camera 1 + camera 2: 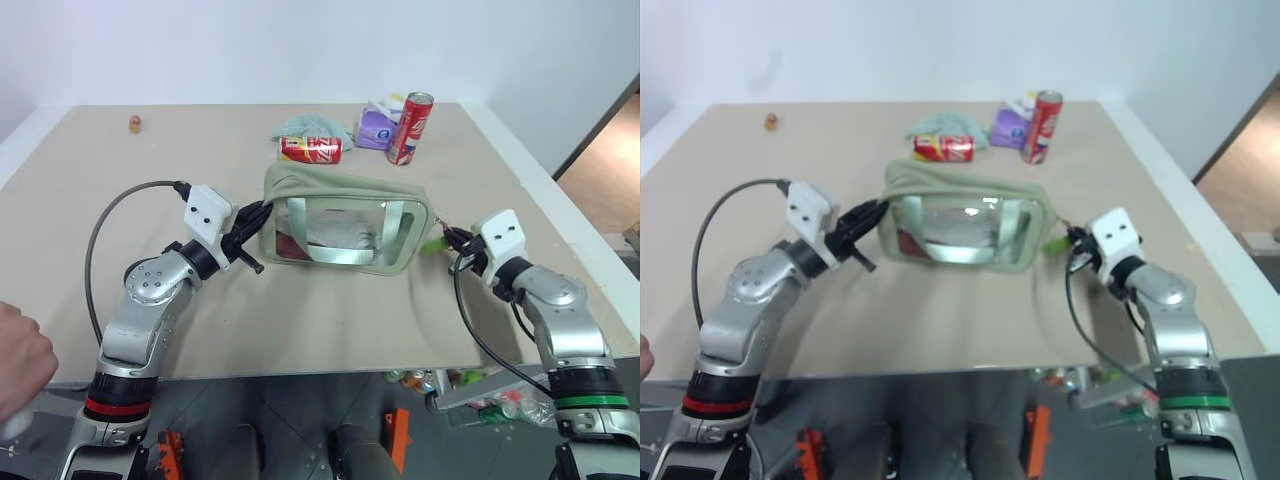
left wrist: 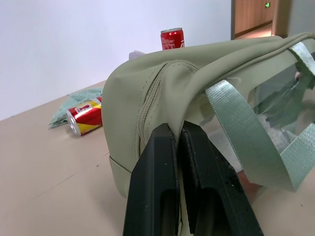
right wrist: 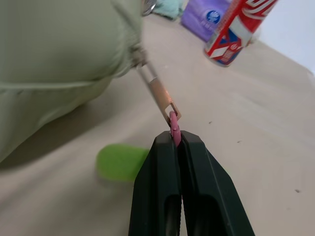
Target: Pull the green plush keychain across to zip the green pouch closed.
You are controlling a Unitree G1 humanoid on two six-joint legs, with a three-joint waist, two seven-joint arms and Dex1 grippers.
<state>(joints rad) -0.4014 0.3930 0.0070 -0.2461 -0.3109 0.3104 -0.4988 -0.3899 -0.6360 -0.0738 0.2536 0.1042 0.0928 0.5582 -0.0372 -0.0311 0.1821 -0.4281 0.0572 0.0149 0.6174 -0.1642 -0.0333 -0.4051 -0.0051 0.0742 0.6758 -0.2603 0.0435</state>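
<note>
Green pouch (image 1: 345,232) stands upright in the middle of a beige tabletop (image 1: 300,320), its clear side panel facing the robot and pale green strap handles lying across that panel. Something red and some pale, crumpled material show through the plastic, though what they are cannot be told. The tabletop is matte and light tan, edged in white, and behind it rises a plain white wall; off the right side a strip of brown floor and a dark doorway edge show.

At the far left of the tabletop sits a small brown object (image 1: 134,124), well apart from everything else. A person's hand (image 1: 20,365) shows at the lower left edge of the head view. The left gripper (image 1: 250,225) has its fingers (image 2: 162,187) clenched on the left end of the pouch, just below where the zipper seam curves down over the fabric. Behind the pouch a red can (image 1: 310,150) lies on its side, touching a pale teal rag (image 1: 312,127). To the right of these a purple tissue packet (image 1: 378,127) stands beside an upright red can (image 1: 410,128).

At the right end of the pouch the right gripper (image 3: 174,140) has its fingers clenched on a pink cord loop, which hangs from a metal zipper pull (image 3: 157,93) running up to the pouch's corner. The green plush keychain (image 3: 120,162) lies on the tabletop just beside and below those fingers, near the right end of the pouch.
</note>
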